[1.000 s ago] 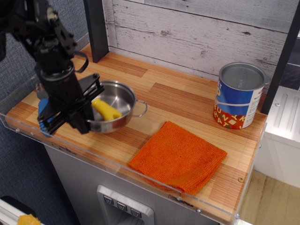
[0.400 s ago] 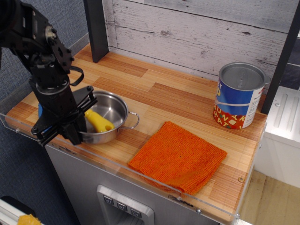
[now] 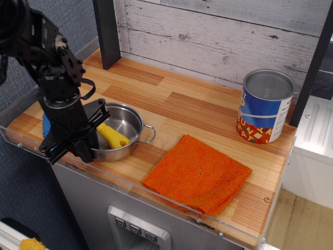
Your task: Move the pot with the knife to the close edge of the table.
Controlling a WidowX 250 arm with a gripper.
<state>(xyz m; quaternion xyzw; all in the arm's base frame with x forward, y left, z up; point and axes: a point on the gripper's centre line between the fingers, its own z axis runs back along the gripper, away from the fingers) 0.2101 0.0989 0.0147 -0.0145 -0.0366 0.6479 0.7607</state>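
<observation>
Bright, even light; sharp focus

The arm [image 3: 44,49] is matte black throughout, built of chunky rounded joint housings with small silvery screw heads on their faces. A thin black cable loops out beside the wrist. The gripper [image 3: 78,138] is black too, a boxy body ending in slim angular bars.
</observation>
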